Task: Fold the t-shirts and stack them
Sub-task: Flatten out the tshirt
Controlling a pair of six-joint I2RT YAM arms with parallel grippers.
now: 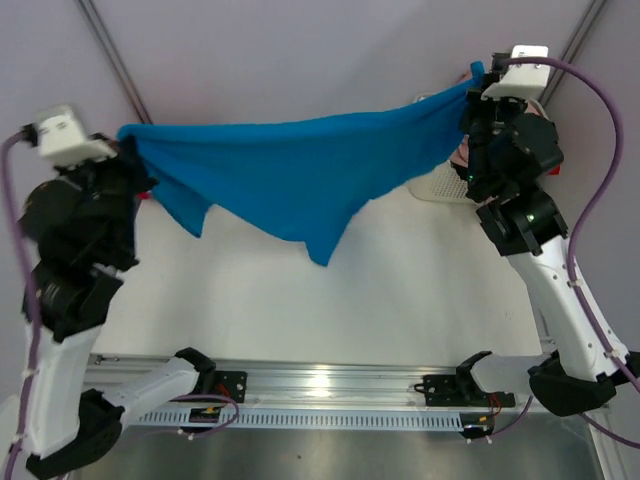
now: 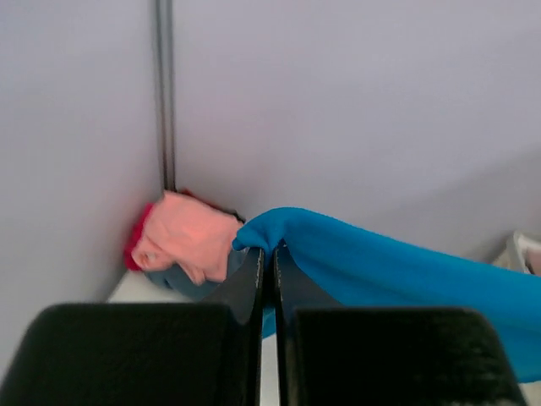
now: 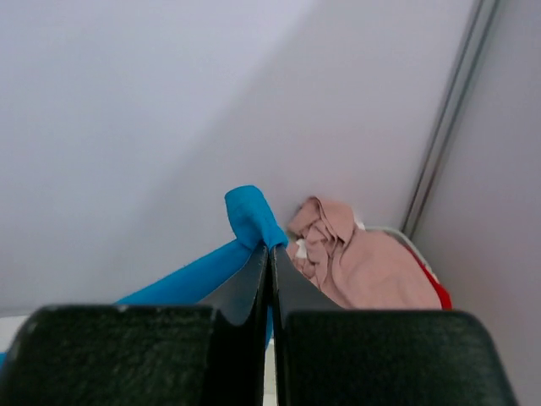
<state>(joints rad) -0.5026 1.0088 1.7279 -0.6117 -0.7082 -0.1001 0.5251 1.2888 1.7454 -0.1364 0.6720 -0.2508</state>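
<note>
At left gripper [image 2: 265,251], jaws pinched shut on one corner of bright blue t-shirt [image 1: 300,170]; at right gripper [image 3: 270,250], jaws clamped on the opposite corner. Stretched between both, hanging above the table [image 1: 300,300], middle sagging to a point. Past the left corner, salmon pink shirt [image 2: 188,237] against the wall [image 2: 355,101]; past the right, mauve-pink shirt [image 3: 363,271] in white basket [image 1: 438,186].

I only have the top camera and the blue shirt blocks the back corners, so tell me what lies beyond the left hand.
Observer: In the corner beyond the left hand, which pinches the blue shirt, lies a pile with a salmon pink shirt on top.
Operator: Say what is under it.
Observer: A red shirt shows at its left edge, a slate blue-grey shirt below.
Operator: Now the right side.
Observer: Beyond the right hand, a dusty mauve-pink shirt is heaped in the white basket.
</note>
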